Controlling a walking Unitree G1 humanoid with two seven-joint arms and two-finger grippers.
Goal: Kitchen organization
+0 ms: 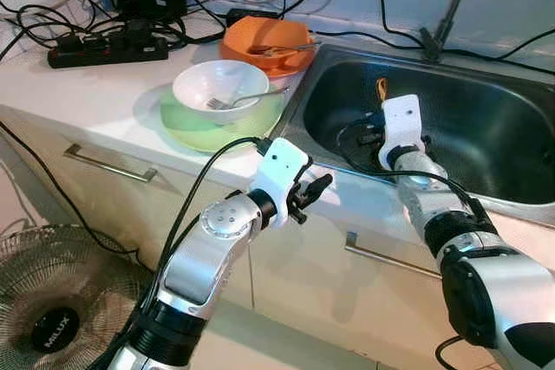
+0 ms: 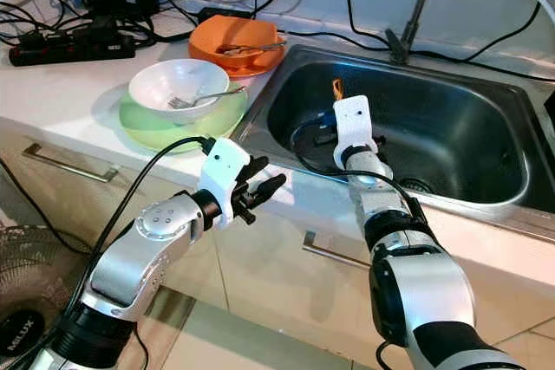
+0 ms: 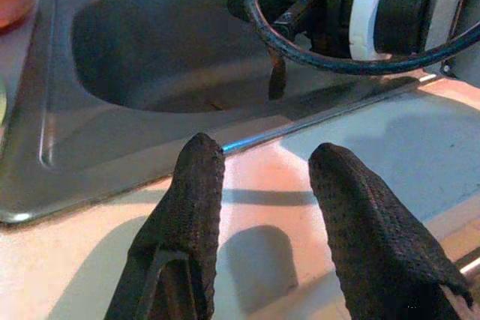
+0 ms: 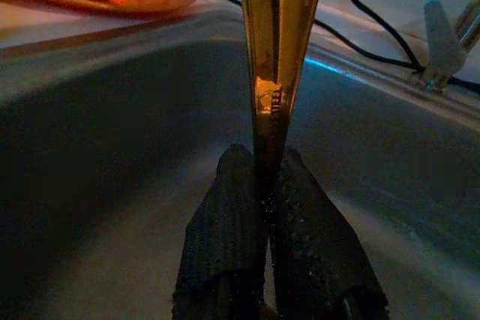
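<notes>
The right gripper [image 4: 259, 177] hangs inside the steel sink [image 1: 486, 140], its jaws pressed together on the lower end of a slim golden utensil handle [image 4: 279, 43] (which kind of utensil cannot be told). The handle's long axis runs upright, crosswise to the jaws, and its tip [image 1: 381, 88] shows above the white wrist housing. Around these jaws the basin is open, with its front rim behind them and the drain off to their right. The left gripper [image 1: 314, 188] hovers over the pale front strip of the bench [image 1: 104, 93], just short of the sink's front rim [image 3: 247, 140], its jaws parted with nothing between them and its two black fingers [image 3: 191, 207] pointing toward the basin. Beyond the left jaws a white bowl [image 1: 217, 84] holding a fork [image 1: 243, 100] sits on a green plate [image 1: 204, 127]; farther back, at the sink's corner, lies an orange dish [image 1: 264, 41] with another utensil.
</notes>
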